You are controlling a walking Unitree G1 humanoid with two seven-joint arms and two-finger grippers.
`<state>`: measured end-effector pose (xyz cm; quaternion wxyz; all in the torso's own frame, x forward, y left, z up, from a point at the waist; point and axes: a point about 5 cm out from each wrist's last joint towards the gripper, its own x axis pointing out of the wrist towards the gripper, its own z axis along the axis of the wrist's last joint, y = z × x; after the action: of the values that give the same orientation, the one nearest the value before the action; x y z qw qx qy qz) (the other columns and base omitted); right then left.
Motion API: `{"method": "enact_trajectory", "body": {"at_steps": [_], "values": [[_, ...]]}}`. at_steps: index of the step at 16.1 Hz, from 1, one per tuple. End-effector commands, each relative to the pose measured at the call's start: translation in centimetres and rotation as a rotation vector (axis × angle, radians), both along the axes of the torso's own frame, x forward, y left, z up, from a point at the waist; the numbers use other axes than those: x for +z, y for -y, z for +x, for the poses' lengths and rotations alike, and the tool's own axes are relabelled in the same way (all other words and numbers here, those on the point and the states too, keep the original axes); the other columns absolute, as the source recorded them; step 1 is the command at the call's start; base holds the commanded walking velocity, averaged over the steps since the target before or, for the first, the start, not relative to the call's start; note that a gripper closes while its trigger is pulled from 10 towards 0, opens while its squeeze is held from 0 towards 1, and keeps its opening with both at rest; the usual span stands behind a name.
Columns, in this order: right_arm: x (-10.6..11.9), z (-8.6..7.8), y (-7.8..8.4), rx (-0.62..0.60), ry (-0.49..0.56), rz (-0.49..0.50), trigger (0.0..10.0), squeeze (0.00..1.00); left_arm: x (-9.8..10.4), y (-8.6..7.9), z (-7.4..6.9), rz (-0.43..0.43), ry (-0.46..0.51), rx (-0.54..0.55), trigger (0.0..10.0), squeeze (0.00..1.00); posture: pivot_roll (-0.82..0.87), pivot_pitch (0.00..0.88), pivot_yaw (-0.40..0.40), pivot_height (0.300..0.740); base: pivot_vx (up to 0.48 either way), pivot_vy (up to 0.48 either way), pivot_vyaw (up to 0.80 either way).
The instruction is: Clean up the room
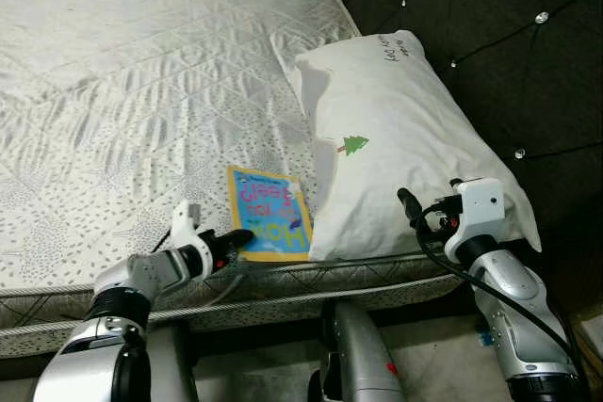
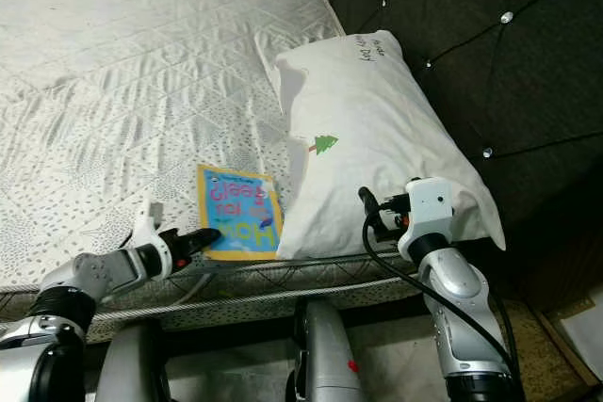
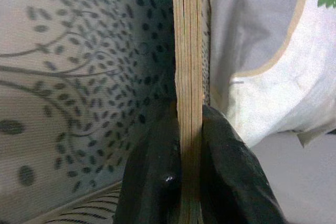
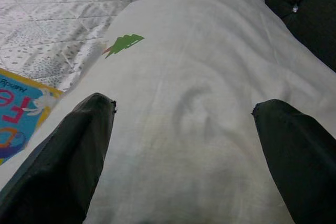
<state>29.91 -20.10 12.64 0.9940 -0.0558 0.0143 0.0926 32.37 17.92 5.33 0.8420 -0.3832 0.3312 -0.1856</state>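
1. Left gripper (image 1: 237, 241) is clamped tight on the near edge of the book (image 1: 269, 213), which is tipped up on the mattress (image 1: 132, 91).
2. Right gripper (image 4: 184, 119), fingers spread wide, hovers over the pillow (image 1: 405, 129).
3. The pillow sits at the book's 3 o'clock, touching it.

Bright, even light – head views sharp, wrist close-ups soft and blurred
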Motion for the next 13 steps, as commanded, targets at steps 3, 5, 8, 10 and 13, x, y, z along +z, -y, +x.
{"method": "enact_trajectory", "body": {"at_steps": [3, 5, 8, 10, 13], "values": [[0.1, -0.2, 0.4, -0.004, -0.002, -0.013, 10.0, 0.0, -0.7, -1.8, -0.2, 0.101, -0.045, 0.071, 10.0, 1.0, -0.18, 0.103, -0.146, 0.539, 0.0, 0.0, 0.0], [0.1, -0.2, 0.4, -0.003, -0.001, -0.014, 10.0, 0.0, -0.6, -2.5, 0.1, 0.151, -0.039, 0.107, 10.0, 1.0, -0.18, 0.103, -0.144, 0.539, 0.0, 0.0, 0.0], [0.2, -0.2, 0.4, -0.007, 0.0, -0.013, 10.0, 0.0, 0.6, -5.1, 1.0, 0.28, -0.001, 0.221, 10.0, 1.0, -0.18, 0.1, -0.141, 0.539, 0.0, 0.0, 0.0], [0.2, -0.2, 0.4, -0.007, 0.001, -0.012, 10.0, 0.0, 1.1, -6.1, 1.2, 0.319, 0.011, 0.263, 10.0, 1.0, -0.18, 0.098, -0.139, 0.539, 0.0, 0.0, 0.0], [0.2, -0.1, 0.3, -0.007, 0.002, -0.009, 10.0, 0.0, 1.6, -7.6, 1.3, 0.391, 0.027, 0.309, 10.0, 1.0, -0.18, 0.095, -0.138, 0.539, 0.0, 0.0, 0.0]]}}
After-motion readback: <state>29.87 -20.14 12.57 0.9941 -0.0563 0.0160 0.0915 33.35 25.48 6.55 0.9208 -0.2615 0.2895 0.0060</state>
